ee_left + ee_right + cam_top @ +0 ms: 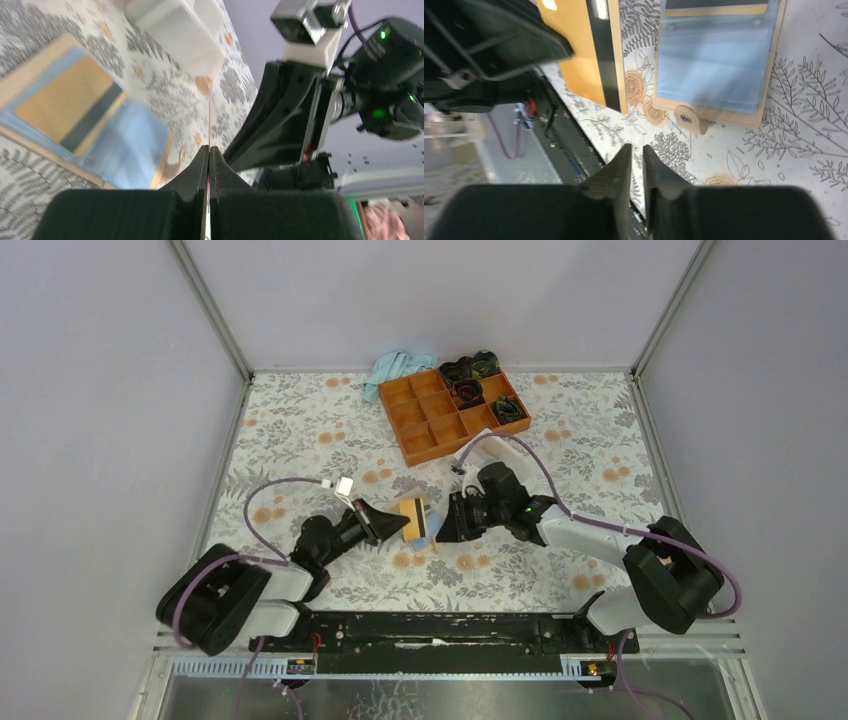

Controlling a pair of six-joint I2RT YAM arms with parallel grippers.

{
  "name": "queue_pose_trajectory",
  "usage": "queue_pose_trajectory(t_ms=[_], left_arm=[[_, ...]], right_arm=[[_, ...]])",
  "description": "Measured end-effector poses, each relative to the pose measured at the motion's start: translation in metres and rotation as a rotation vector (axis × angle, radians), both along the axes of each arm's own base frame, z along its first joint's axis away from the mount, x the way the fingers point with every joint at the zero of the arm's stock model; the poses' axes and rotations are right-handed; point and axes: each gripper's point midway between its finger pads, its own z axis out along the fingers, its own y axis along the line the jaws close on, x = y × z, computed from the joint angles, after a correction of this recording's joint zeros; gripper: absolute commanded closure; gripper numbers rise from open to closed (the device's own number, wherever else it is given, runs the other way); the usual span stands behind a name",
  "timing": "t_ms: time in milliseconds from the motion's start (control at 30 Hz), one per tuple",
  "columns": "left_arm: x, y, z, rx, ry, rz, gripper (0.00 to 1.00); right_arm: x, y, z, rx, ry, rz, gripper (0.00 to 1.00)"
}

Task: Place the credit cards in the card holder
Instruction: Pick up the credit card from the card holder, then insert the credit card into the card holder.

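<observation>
The card holder (pixel 716 65) lies open on the floral table, tan with pale blue clear sleeves and its closure tab (pixel 686 119) toward my right gripper. One credit card (pixel 65 105), orange with a black stripe, sits in a sleeve. My left gripper (pixel 209 148) is shut on another orange, black-striped credit card (pixel 594 50), held just left of the holder and seen edge-on in the left wrist view. From above, that card (pixel 414 514) is between my left gripper (pixel 395 523) and my right gripper (pixel 448 523). The right gripper (pixel 637 147) hovers near the tab, its jaws slightly apart with nothing between them.
An orange compartment tray (pixel 455 412) stands at the back centre, with dark items in its far right cells. A light blue cloth (pixel 395 368) lies behind it. A white box (pixel 495 440) rests by the tray's near corner. Grey walls enclose the table.
</observation>
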Motion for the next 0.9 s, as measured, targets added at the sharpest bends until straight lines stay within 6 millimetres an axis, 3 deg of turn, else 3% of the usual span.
queue_pose_trajectory(t_ms=[133, 233, 400, 567, 767, 900], left_arm=[[0.020, 0.010, 0.014, 0.046, -0.053, 0.091, 1.00], [0.028, 0.019, 0.013, 0.084, -0.060, 0.145, 1.00], [0.033, 0.032, -0.008, 0.160, -0.006, 0.203, 1.00], [0.036, 0.037, -0.028, 0.205, 0.048, 0.235, 1.00], [0.035, 0.040, -0.062, 0.265, 0.137, 0.238, 1.00], [0.040, 0.041, -0.067, 0.275, 0.145, 0.253, 1.00]], right_arm=[[-0.002, 0.016, -0.013, -0.099, -0.048, 0.011, 0.96], [-0.004, 0.029, -0.026, -0.170, -0.067, 0.024, 1.00], [0.002, 0.042, -0.050, -0.278, -0.093, 0.009, 1.00], [0.002, 0.037, -0.077, -0.376, -0.094, -0.012, 1.00], [0.005, 0.038, -0.079, -0.396, -0.119, -0.032, 1.00], [0.006, 0.037, -0.079, -0.404, -0.129, -0.039, 1.00]])
